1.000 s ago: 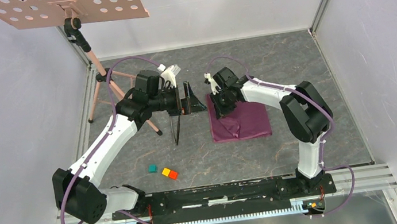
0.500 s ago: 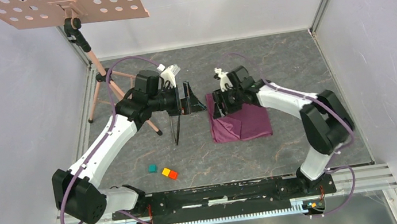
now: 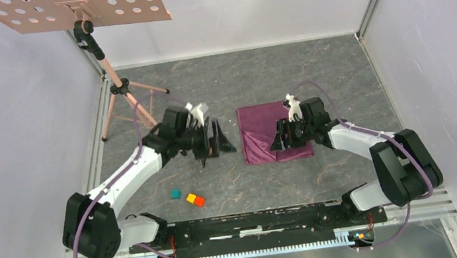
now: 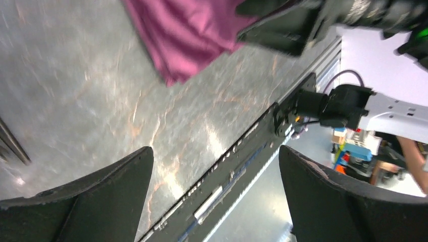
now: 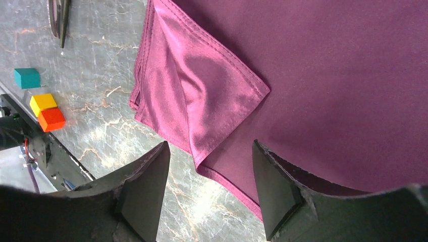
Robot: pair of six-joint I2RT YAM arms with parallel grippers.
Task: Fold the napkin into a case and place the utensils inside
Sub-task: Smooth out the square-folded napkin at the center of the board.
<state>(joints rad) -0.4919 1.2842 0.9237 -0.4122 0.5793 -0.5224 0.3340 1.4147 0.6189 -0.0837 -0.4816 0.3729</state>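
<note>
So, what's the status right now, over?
Left pincer open, right pincer open, both empty. Shiny plum-purple cloth napkin flat, one corner folded over. Slim dark cutlery outside it, beside left pincer. Nothing blocking.

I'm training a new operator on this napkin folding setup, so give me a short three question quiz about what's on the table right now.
1. True or false: the right gripper is clamped on the napkin.
2. How many small coloured blocks lie on the table? A two, B three, C four.
3. Which gripper is closer to the utensils?
Key: 1 false, its jaws stand open above the napkin. 2 B. 3 the left gripper.
</note>
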